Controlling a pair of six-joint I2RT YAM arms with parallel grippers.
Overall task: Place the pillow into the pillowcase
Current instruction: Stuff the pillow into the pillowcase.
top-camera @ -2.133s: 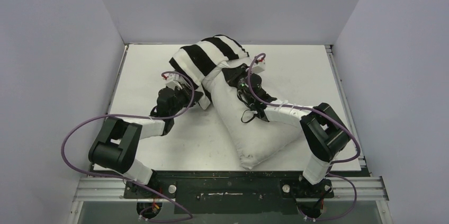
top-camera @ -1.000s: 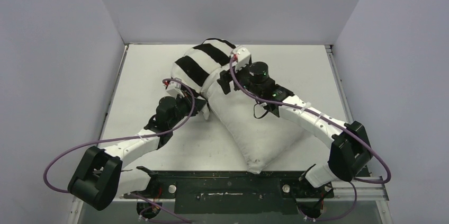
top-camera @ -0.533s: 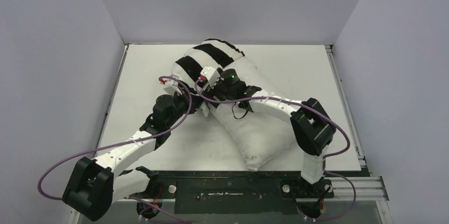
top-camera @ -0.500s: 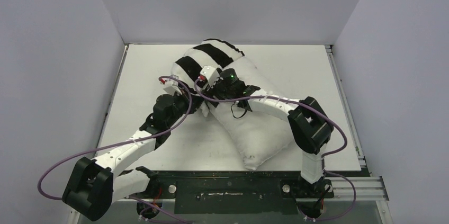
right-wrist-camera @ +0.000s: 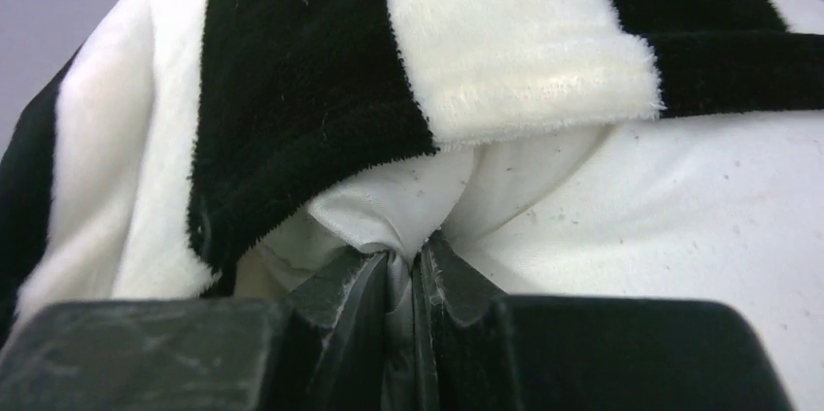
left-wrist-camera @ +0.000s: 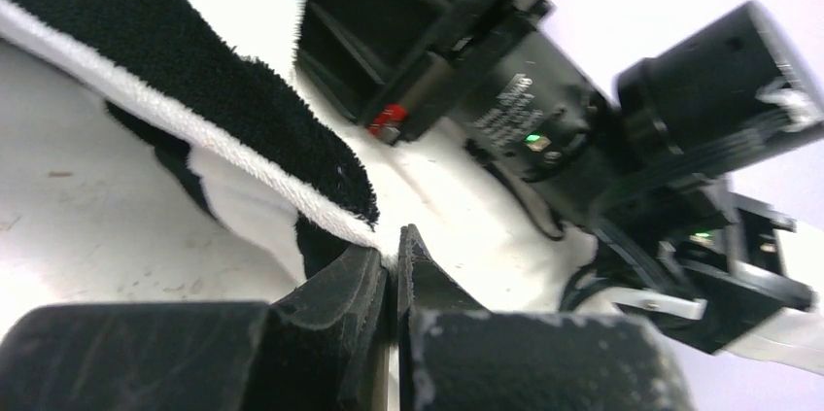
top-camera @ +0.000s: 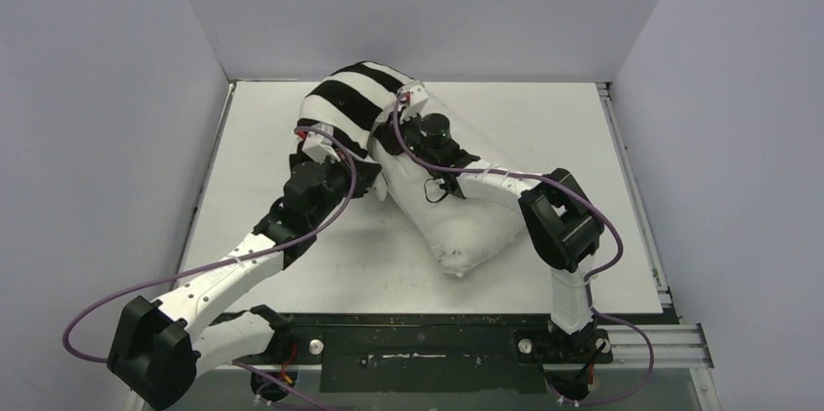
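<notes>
The black-and-white striped pillowcase (top-camera: 342,100) lies bunched at the back of the table, over the far end of the off-white pillow (top-camera: 457,222). The pillow runs diagonally toward the front right. My left gripper (top-camera: 367,185) is shut on the pillowcase's white hem (left-wrist-camera: 374,236) at the opening's lower edge. My right gripper (top-camera: 391,129) is shut on a pinch of the pillow's fabric (right-wrist-camera: 403,226), just under the pillowcase's folded rim (right-wrist-camera: 525,81). The right wrist (left-wrist-camera: 544,129) fills the left wrist view, close above the pillow (left-wrist-camera: 457,217).
The white table (top-camera: 554,139) is closed in by grey walls on the left, back and right. A metal rail (top-camera: 418,338) with both arm bases runs along the front edge. Purple cables (top-camera: 107,304) loop off both arms.
My right gripper has closed on the pillow fabric and moved back toward the pillowcase. The pillow's near corner has slid away from the front edge. The left arm has risen, still shut.
</notes>
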